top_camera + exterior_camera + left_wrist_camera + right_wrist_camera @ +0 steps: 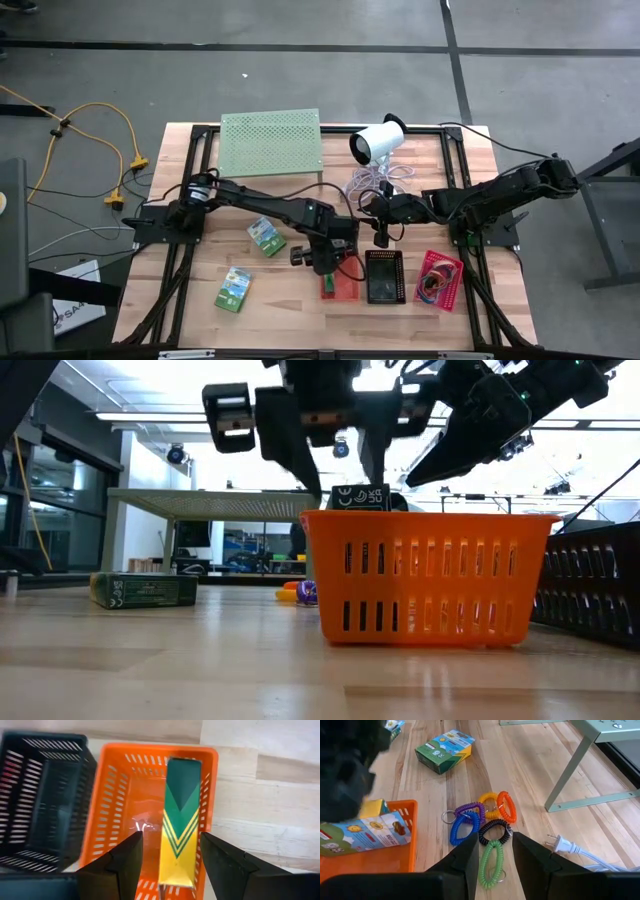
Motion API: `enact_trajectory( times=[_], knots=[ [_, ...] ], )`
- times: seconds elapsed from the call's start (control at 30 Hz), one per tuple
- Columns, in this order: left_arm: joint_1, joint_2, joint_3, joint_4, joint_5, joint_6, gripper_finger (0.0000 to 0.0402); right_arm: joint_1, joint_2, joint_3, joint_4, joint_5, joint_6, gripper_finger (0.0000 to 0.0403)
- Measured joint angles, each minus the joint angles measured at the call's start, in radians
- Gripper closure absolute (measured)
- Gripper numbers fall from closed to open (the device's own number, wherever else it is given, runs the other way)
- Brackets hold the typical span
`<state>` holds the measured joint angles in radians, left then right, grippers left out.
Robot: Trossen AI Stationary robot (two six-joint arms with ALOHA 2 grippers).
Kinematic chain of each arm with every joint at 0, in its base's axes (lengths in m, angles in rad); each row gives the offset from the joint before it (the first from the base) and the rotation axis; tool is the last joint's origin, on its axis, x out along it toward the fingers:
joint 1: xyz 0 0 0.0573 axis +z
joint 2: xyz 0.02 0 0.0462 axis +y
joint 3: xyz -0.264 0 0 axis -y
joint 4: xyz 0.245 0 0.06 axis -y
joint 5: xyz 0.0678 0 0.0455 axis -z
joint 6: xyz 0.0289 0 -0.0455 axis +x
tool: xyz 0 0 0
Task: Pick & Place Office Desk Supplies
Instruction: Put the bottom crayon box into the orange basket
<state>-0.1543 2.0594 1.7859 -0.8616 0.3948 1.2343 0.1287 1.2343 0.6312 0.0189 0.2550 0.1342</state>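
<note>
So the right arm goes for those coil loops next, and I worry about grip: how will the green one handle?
The green coil loop looks springy, so it would probably stretch and dangle. It touches the black loop, which may drag along. It probably weighs little.

Left gripper low at mid-table, jaws partly open; right gripper alongside, jaws parted.
</note>
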Motion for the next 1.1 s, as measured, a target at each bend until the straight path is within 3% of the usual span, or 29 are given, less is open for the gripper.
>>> enact_trajectory(
  times=[0.47, 0.6, 0.87, 1.1],
  knots=[
    [0.008, -0.038, 0.001, 0.003, -0.045, -0.093, 0.0212, 0.0, 0.0, 0.0, 0.0, 0.0, 0.0, 0.0295],
    [0.008, -0.043, 0.0, 0.014, -0.125, -0.23, 0.0212, 0.0, 0.0, 0.0, 0.0, 0.0, 0.0, 0.0295],
    [0.008, -0.086, 0.0, -0.034, -0.394, -0.678, 0.0212, 0.0, 0.0, 0.0, 0.0, 0.0, 0.0, 0.0295],
    [0.005, -0.092, 0.0, -0.103, -0.397, -0.765, 0.0212, 0.0, 0.0, 0.0, 0.0, 0.0, 0.0, 0.0295]
  ],
)
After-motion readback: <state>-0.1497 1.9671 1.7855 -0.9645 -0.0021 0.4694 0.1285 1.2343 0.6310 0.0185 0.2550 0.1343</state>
